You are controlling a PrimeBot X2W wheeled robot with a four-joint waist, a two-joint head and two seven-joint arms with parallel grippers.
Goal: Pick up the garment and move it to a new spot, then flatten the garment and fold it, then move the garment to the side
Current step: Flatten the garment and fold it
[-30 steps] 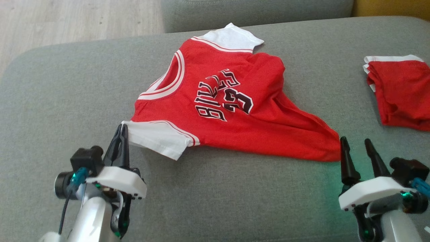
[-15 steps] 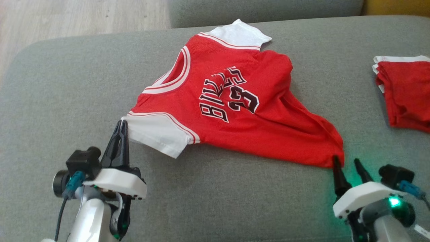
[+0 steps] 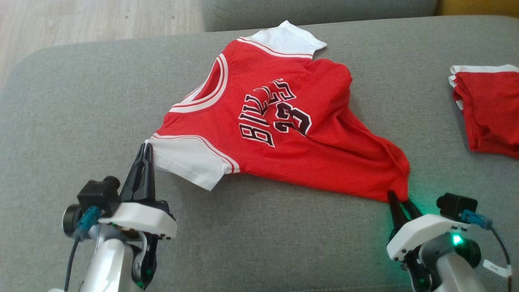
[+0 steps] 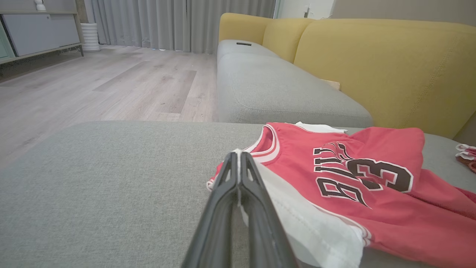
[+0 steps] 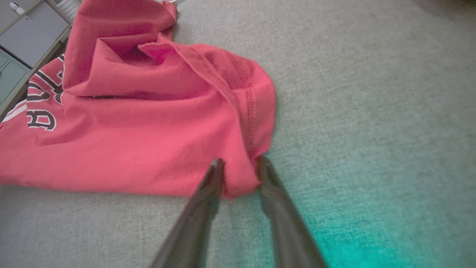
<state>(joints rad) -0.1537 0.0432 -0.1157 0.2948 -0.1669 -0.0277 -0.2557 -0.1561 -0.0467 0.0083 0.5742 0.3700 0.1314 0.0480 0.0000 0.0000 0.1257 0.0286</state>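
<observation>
Jersey [image 3: 284, 134], red with white sleeves, lies rumpled and print side up on the grey sofa cushion [image 3: 81, 101], its far side bunched into a ridge. The left gripper [image 3: 144, 147] is pressed shut on the outer edge of the near white sleeve [image 3: 186, 162]. The right gripper [image 3: 399, 198] has its fingers apart on either side of the near hem corner [image 5: 241, 123], with cloth between them but not pinched.

The bite at the hem looks shallow. If the jaws catch only the outermost fold, or only the top layer, the corner could slip free under tension, or front and back could part and the jersey would twist instead of flattening. The left grip sits on the very rim of the sleeve, so a hard pull might strip it out. A wide sweep to the right could disturb the second red garment [image 3: 490, 109], which lies well apart.

How many layers stand between the right fingers cannot be told, and that view is blurred there. The far hem corner is buried under the ridge. The second garment is cut off by the edge of the head view.
</observation>
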